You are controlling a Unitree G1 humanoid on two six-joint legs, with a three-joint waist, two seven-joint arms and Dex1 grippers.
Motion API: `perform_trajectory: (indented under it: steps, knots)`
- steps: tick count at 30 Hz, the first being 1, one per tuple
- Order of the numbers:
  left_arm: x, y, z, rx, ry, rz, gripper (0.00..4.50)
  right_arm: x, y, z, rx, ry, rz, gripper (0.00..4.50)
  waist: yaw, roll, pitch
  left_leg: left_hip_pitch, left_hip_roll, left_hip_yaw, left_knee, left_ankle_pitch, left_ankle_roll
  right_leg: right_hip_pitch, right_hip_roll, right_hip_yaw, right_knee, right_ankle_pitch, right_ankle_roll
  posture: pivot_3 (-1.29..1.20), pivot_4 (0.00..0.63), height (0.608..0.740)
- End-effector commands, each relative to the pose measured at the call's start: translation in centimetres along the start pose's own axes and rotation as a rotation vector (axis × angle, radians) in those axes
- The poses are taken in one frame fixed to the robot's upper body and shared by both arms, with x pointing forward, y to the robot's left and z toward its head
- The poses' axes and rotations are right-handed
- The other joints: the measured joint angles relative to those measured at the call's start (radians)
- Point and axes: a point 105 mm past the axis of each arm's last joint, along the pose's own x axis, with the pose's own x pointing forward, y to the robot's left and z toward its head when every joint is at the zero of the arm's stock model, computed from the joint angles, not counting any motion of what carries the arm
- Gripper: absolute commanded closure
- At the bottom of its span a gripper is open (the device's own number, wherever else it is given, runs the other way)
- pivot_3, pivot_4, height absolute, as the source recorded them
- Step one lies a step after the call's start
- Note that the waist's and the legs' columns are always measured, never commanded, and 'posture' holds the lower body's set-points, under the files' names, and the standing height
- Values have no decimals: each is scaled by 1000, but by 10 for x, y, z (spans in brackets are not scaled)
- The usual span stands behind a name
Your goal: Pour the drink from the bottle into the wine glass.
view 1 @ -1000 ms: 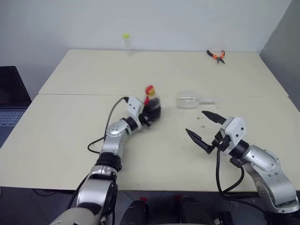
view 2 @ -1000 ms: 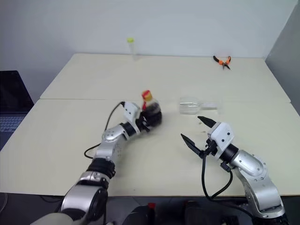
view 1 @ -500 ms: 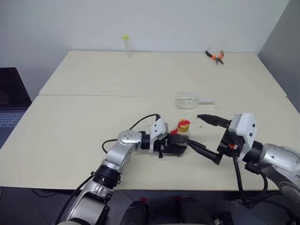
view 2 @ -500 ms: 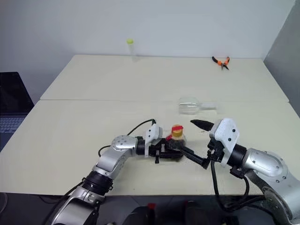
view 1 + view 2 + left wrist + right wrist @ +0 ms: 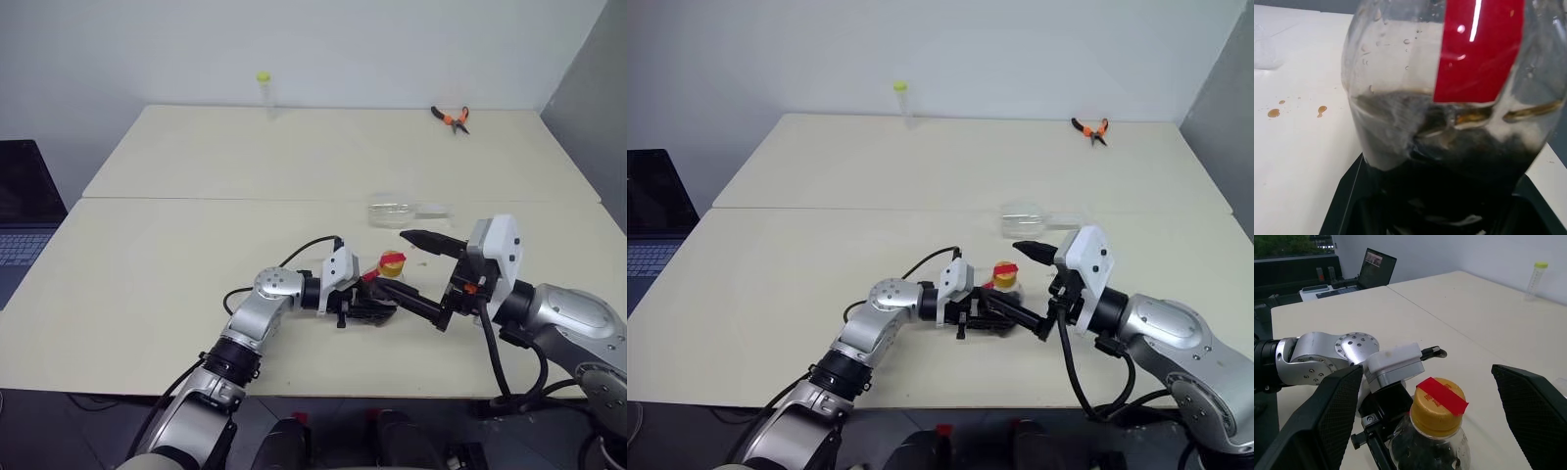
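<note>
The bottle (image 5: 382, 291) stands upright near the table's front edge, with dark drink (image 5: 1449, 166) in its lower part. Its yellow cap (image 5: 1437, 404) carries a strip of red tape. My left gripper (image 5: 370, 304) reaches in from the left and is shut on the bottle's body. My right gripper (image 5: 393, 261) is open, its two fingers (image 5: 1327, 416) spread wide on either side of the cap without touching it. Behind them the wine glass (image 5: 392, 211) lies on its side on the table, stem pointing right.
A few brown drops (image 5: 1321, 110) mark the table beside the bottle. Orange-handled pliers (image 5: 452, 117) lie at the far right, and a slim clear tube with a yellow-green cap (image 5: 264, 90) stands at the far edge. A laptop (image 5: 22, 211) sits off the table's left side.
My left gripper has carried the bottle from mid-table toward the front and right. My right gripper has swung left and up, so its fingers now flank the cap.
</note>
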Motion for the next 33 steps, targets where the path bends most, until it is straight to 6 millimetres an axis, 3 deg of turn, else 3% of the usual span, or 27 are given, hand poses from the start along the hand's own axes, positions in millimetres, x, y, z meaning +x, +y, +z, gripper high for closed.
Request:
perform_trajectory:
  steps: [1, 5, 8, 13, 16, 21, 24, 28, 33]
  knots:
    - [3, 5, 13, 64, -29, 4, 2686, 2, -1, 6, -20, -25, -1, 0, 0, 0, 0, 0, 0, 0, 0, 0, 0, 0, 0, 0, 0, 0, 0, 0, 150, 740]
    - [2, 5, 13, 68, -27, 6, 2719, 3, -2, 2, -18, -12, 2, 0, -1, 0, 0, 0, 0, 0, 0, 0, 0, 0, 0, 0, 0, 0, 0, 0, 150, 740]
    - [3, 5, 12, 74, -25, 7, 2739, 2, -3, -1, -17, -3, 6, 604, 0, 0, 0, 0, 0, 0, 0, 0, 0, 0, 0, 0, 0, 0, 0, 0, 150, 740]
    - [3, 5, 11, 85, -20, 7, 2739, 3, -5, -1, -11, -11, -1, 2421, 0, 0, 0, 0, 0, 0, 0, 0, 0, 0, 0, 0, 0, 0, 0, 0, 150, 740]
    - [3, 5, 11, 87, -20, 11, 2743, 3, -6, -2, -16, -4, -1, 3278, 0, 0, 0, 0, 0, 0, 0, 0, 0, 0, 0, 0, 0, 0, 0, 0, 150, 740]
    - [3, 4, 11, 88, -21, 10, 3001, 3, -6, 0, -31, 3, 16, 3277, 0, 0, 0, 0, 0, 0, 0, 0, 0, 0, 0, 0, 0, 0, 0, 0, 150, 740]
    - [3, 1, 13, 96, -24, -5, 3204, -1, -7, 0, -89, 43, 120, 3277, -1, 0, 0, 0, 0, 0, 0, 0, 0, 0, 0, 0, 0, 0, 0, 0, 150, 740]
    - [2, -9, 17, 109, -24, -55, 3427, -9, -28, -10, -213, 188, 310, 3277, -5, 0, 0, 0, 0, 1, 0, 0, 0, 0, 0, 0, -1, 0, 1, 0, 150, 740]
    - [1, -27, 20, 119, -21, -108, 3620, -5, -58, -12, -334, 340, 494, 3277, -11, 1, 1, 2, 1, 2, -1, 0, 1, 0, 2, 1, 0, 0, 0, 0, 150, 740]
